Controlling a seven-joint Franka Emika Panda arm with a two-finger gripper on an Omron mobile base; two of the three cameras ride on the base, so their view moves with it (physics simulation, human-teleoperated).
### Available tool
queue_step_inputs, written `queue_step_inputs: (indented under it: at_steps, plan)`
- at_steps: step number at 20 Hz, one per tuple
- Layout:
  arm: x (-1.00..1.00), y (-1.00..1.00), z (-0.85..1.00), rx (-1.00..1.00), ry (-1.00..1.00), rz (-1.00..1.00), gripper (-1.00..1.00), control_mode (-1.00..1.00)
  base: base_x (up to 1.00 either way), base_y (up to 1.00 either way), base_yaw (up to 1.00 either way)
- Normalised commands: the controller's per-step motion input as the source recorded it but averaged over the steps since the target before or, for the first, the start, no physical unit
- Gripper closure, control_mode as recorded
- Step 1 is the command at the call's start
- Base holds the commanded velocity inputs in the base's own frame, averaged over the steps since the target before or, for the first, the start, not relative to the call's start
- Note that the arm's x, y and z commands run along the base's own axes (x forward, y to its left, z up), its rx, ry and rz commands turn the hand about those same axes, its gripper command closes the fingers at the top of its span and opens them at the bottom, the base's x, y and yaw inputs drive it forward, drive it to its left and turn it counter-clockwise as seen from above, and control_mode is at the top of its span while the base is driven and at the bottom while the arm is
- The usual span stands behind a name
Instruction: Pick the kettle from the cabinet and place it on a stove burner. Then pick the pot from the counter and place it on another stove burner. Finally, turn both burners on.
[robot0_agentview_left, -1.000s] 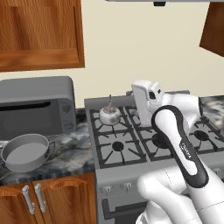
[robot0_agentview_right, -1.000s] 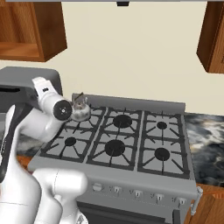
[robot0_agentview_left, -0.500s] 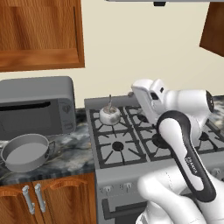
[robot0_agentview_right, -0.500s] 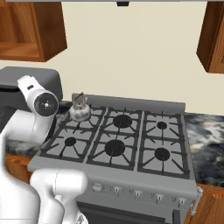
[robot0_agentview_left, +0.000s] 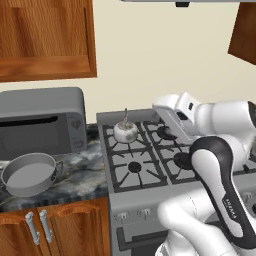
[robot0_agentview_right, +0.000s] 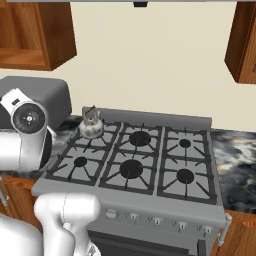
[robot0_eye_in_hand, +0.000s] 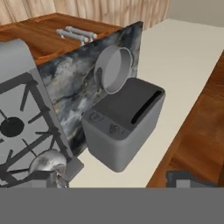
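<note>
Turning: your arm has drawn back from the kettle (robot0_agentview_left: 125, 131), mid-frame, and the pot (robot0_agentview_left: 28, 173), lower left.
Hand: jaws apart, empty.

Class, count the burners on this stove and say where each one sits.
6 burners, in two rows of three on the stove. Back row: left, under the kettle, middle, right. Front row: left, middle, right. Only the back left one looks hidden.

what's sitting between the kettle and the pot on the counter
Nothing stands between the kettle and the pot in the left base view: just grate and bare counter.
</note>
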Motion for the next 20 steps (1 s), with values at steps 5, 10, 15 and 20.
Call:
queue_step_inputs:
  at_steps: [5,10,15,20]
  plan:
    - [-0.45,-0.03,0.06,-0.11,0.00,0.00,-1.00,-1.00,0.00,0.00,0.00]
    - [-0.42,-0.05,0.11,-0.11,0.00,0.00,-1.00,-1.00,0.00,0.00,0.00]
    - [-0.39,-0.07,0.09,-0.10,0.00,0.00,-1.00,-1.00,0.00,0.00,0.00]
    - [-0.35,-0.09,0.05,-0.07,0.00,0.00,-1.00,-1.00,0.00,0.00,0.00]
